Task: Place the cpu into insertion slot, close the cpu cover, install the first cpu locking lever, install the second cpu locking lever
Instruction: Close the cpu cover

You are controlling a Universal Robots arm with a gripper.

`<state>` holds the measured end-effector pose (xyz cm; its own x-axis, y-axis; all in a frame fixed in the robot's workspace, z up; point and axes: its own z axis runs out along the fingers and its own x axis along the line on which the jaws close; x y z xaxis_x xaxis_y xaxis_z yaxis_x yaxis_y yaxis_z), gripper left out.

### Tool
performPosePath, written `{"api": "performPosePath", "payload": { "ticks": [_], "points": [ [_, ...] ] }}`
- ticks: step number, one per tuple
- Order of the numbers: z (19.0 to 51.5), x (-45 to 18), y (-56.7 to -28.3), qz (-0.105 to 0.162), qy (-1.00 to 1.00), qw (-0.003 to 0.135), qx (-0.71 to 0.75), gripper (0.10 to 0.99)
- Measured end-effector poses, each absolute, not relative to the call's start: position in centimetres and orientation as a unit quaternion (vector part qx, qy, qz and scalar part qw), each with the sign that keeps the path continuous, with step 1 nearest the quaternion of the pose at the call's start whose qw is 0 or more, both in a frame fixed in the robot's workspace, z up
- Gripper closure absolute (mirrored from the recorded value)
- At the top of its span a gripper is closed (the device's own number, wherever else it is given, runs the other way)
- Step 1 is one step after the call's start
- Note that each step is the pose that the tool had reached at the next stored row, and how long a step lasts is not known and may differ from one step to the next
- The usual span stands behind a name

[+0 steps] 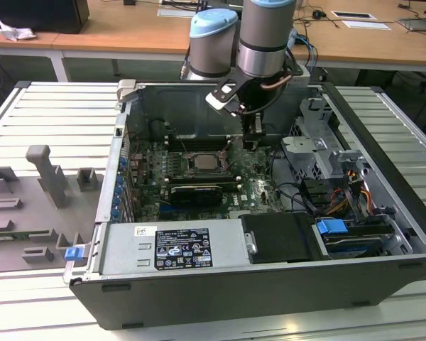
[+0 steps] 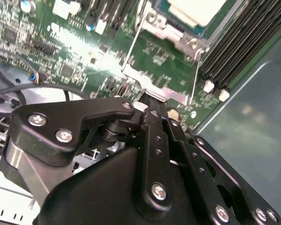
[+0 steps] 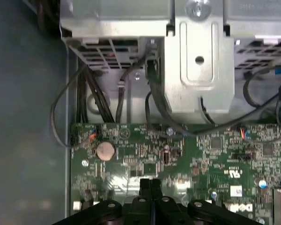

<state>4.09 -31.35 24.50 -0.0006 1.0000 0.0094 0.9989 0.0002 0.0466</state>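
Black gripper (image 3: 150, 183), fingers pressed together, over green board (image 3: 201, 150); cpu (image 1: 201, 162) in insertion slot (image 1: 183, 169)

Little is readable. The label (image 1: 181, 249) on the power supply (image 1: 227, 245) carries small print, perhaps symbols, too fine to read.

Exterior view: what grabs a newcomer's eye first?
The arm reaching down into the open case on the slatted table. Its gripper, jaws together, hangs low over the green board, to the exterior view's right of the silvery cpu.
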Motion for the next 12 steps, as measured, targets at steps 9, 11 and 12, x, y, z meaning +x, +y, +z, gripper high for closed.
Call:
{"api": "performPosePath", "payload": {
  "ticks": [9,11,12],
  "points": [
    [24.1,-0.1,-31.3,0.02,0.707,0.013,0.707,0.98],
    [23.9,-0.5,-31.3,0.02,0.707,0.013,0.707,0.98],
    [23.8,-0.6,-31.3,0.02,0.707,0.013,0.707,0.98]
  ]
}}
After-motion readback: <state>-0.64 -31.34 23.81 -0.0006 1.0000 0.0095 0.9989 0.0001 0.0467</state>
